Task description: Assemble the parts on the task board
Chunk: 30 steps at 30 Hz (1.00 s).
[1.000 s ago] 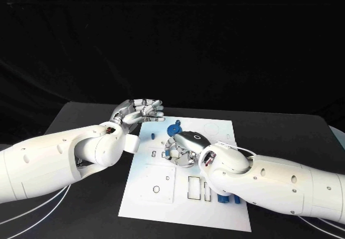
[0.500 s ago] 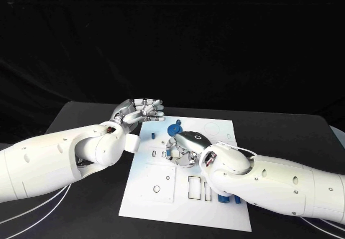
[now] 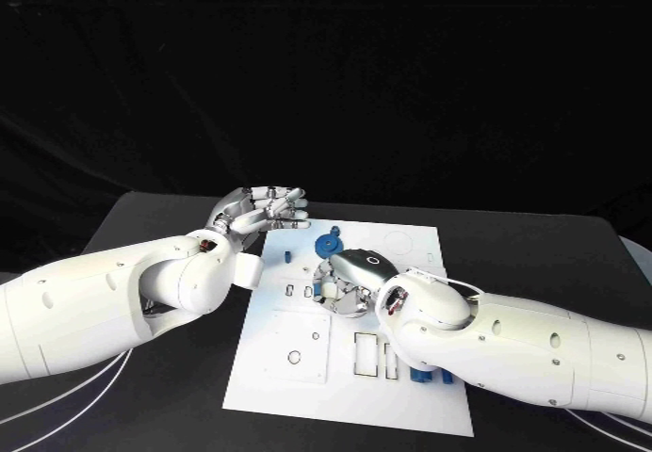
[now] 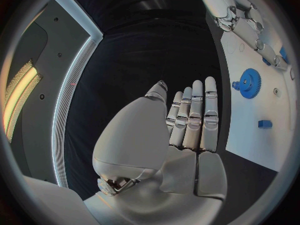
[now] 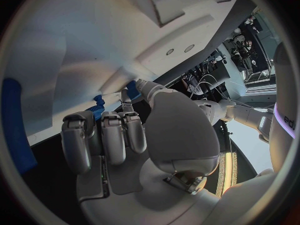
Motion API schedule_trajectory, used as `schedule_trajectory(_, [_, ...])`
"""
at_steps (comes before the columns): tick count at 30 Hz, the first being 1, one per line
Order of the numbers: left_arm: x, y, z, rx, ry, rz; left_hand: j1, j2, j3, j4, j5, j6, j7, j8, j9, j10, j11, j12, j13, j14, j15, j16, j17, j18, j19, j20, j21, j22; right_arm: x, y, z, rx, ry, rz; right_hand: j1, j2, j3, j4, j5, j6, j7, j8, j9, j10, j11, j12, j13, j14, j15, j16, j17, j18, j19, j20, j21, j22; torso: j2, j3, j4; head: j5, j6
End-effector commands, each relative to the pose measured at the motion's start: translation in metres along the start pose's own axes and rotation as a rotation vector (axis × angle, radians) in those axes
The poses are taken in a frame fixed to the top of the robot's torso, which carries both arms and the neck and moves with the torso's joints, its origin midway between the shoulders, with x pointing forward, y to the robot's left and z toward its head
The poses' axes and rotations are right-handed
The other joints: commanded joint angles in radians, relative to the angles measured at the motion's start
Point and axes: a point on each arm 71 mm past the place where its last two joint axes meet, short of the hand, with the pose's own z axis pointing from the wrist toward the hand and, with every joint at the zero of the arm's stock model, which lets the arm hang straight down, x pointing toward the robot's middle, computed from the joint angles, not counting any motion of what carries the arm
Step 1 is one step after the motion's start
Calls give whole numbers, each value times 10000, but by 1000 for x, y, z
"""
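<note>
On the task board (image 3: 306,358) the blue gear (image 3: 328,245) lies flat, the right hand (image 3: 347,281) curls down beside it, holding a small blue piece, and the left hand (image 3: 262,211) hovers with straight fingers pressed together.

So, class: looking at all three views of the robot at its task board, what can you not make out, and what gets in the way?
- Head view: what lies under the right hand on the task board; the hand covers it.
- Head view: the blue parts at the near edge, half hidden by the right arm.
- Right wrist view: how the fingers grip the blue piece; they hide the contact.
- Left wrist view: the small blue block; too small to tell its shape.
</note>
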Motion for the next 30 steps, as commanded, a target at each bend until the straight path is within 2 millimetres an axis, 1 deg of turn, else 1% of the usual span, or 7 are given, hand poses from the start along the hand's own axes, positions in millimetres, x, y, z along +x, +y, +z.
schedule_trajectory(1, [2, -1, 1, 81, 176, -92, -72, -2, 69, -7, -40, 41, 103, -36, -14, 52, -13, -62, 9, 6, 38, -53, 8, 138, -14, 28, -59, -9, 4, -2, 0, 185, 291, -194, -32, -37, 12, 68, -49, -91, 17, -65, -26, 398, 74, -42, 1865, 1043, 80, 34, 2631, -144, 1046, 55, 44, 2629, 0, 4, -3, -1, -4])
schedule_trajectory(12, [2, -1, 1, 64, 175, -91, -72, -2, 69, -7, -40, 41, 103, -36, -14, 52, -13, -62, 9, 6, 38, -53, 8, 138, -14, 28, -59, -9, 4, -2, 1, 155, 194, -269, -93, -112, -14, 114, -122, -240, 95, -176, -68, 347, 148, -91, 1816, 1043, 147, 34, 2631, -144, 1046, 120, 44, 2629, 0, 6, -6, 2, -4])
schedule_trajectory(16, [2, -1, 1, 61, 170, -89, -72, -2, 69, -7, -40, 41, 103, -36, -14, 52, -13, -62, 9, 6, 38, -53, 8, 138, -14, 28, -59, -9, 3, -1, 1, 108, 139, -287, -162, -186, -70, 168, -275, -368, 140, -276, -106, 316, 194, -120, 1787, 1043, 192, 34, 2631, -144, 1046, 168, 44, 2629, -1, 8, -6, 6, 0])
schedule_trajectory(19, [2, -1, 1, 59, 170, -89, -72, -2, 69, -7, -40, 41, 103, -36, -14, 52, -13, -62, 9, 6, 38, -53, 8, 138, -14, 28, -59, -9, 3, -1, 0, 73, 110, -285, -322, -347, -294, 315, -860, -507, 179, -401, -144, 272, 240, -161, 1745, 1043, 241, 34, 2631, -144, 1046, 226, 44, 2629, -5, 6, -9, 6, -1])
schedule_trajectory(23, [2, -1, 1, 58, 169, -88, -72, -2, 69, -7, -40, 41, 103, -36, -14, 52, -13, -62, 9, 6, 38, -53, 8, 138, -14, 28, -59, -9, 2, 0, 0, 20, -40, -239, -364, -400, -579, 484, -1161, -655, 225, -532, -182, 230, 283, -199, 1706, 1043, 279, 34, 2631, -144, 1046, 269, 44, 2629, -2, 6, -9, 9, -6])
schedule_trajectory(27, [1, -1, 1, 42, 153, -82, -72, -2, 69, -7, -40, 41, 103, -36, -14, 52, -13, -62, 9, 6, 38, -53, 8, 138, -14, 28, -59, -9, -2, 1, -2, -125, -555, -70, -269, -356, -1163, 777, -1188, -747, 270, -648, -209, 199, 330, -222, 1680, 1043, 325, 34, 2631, -144, 1046, 315, 44, 2629, -4, 11, -3, 4, -2])
schedule_trajectory(30, [0, 0, 1, -11, 152, -2, -82, -7, 77, -12, -41, 49, 94, -43, -16, 63, -16, -78, 11, 11, 38, -66, 26, 142, -16, 33, -80, -12, -9, 1, -7, -452, -1311, 240, -82, -287, -1453, 869, -1131, -791, 299, -710, -221, 171, 350, -245, 1655, 1041, 333, 32, 2624, -144, 1046, 340, 44, 2629, -12, 16, -2, 7, -1])
